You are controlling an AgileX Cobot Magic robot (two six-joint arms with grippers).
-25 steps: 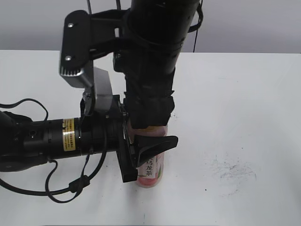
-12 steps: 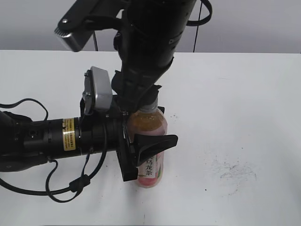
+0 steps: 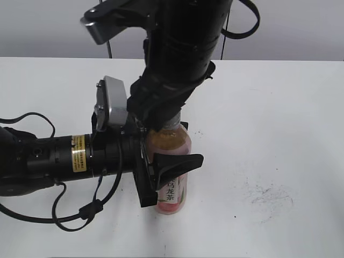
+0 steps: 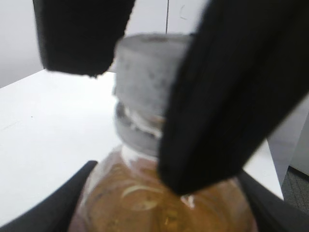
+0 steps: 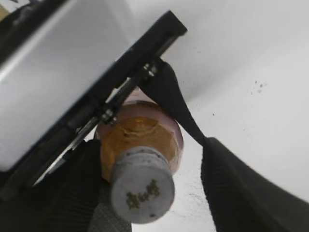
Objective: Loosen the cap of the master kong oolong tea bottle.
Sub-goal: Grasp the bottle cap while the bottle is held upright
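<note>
1. Low in the centre of the exterior frame, the master kong oolong tea bottle (image 3: 171, 177) stands upright on the white table (image 3: 279, 118), its amber tea and pink label showing.
2. At its top, the cap (image 5: 141, 188) is on the neck; the right wrist view shows it from above, grey-white with a small dark mark, and the left wrist view shows it seated over the neck ring.
3. Around the bottle's body, the left gripper (image 3: 164, 177) comes in from the left of the frame, its jaws closed on the bottle and holding it steady.
4. Above, the right gripper (image 5: 145, 193) hangs over the cap, jaws parted with a finger on each side; in the right wrist view neither finger clearly touches the cap, and in the left wrist view one dark finger (image 4: 231, 87) overlaps it, so contact is uncertain.
5. Judged from this, the bottle is braced, and whether any twist has been made cannot be told; the cap looks fully on.
</note>
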